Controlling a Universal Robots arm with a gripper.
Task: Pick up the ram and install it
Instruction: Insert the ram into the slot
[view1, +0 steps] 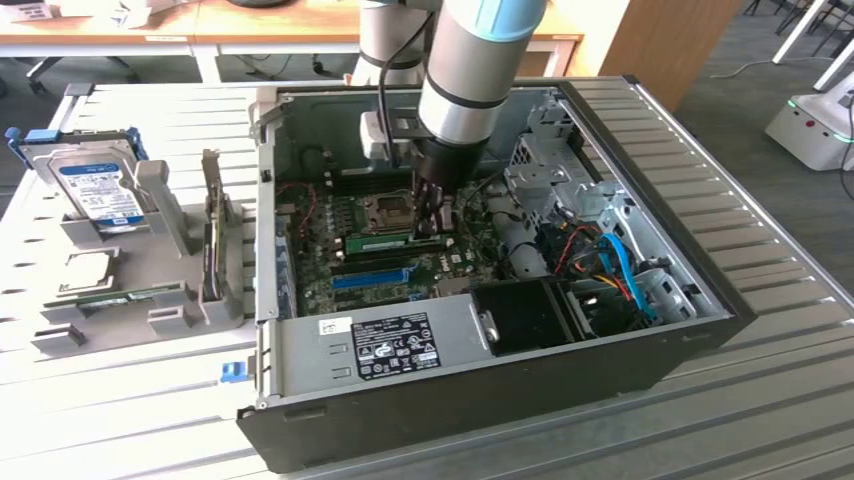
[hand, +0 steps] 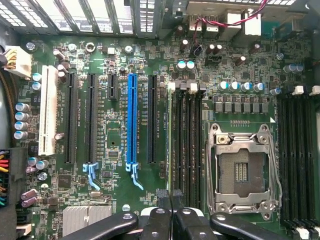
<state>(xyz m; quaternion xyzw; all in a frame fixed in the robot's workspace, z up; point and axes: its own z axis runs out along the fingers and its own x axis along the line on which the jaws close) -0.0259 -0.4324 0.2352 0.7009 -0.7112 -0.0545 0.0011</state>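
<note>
— What's at the exterior view's left?
— A blue-labelled hard drive (view1: 100, 190), upright in a grey holder (view1: 171, 200) on the slatted worktop (view1: 774, 400).
— And mid-frame?
— An open computer case (view1: 441, 400); its motherboard (hand: 117, 135) carries a blue slot (hand: 132, 120).

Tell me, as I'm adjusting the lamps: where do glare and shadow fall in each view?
Exterior view: glare washes out the slatted table's left side; the case is dimmer inside, darkest around the black fan shroud. Wrist view: the motherboard is lit flat, no hard shadows; the socket frame glints; the gripper, shut on the ram, looks dark.
</note>
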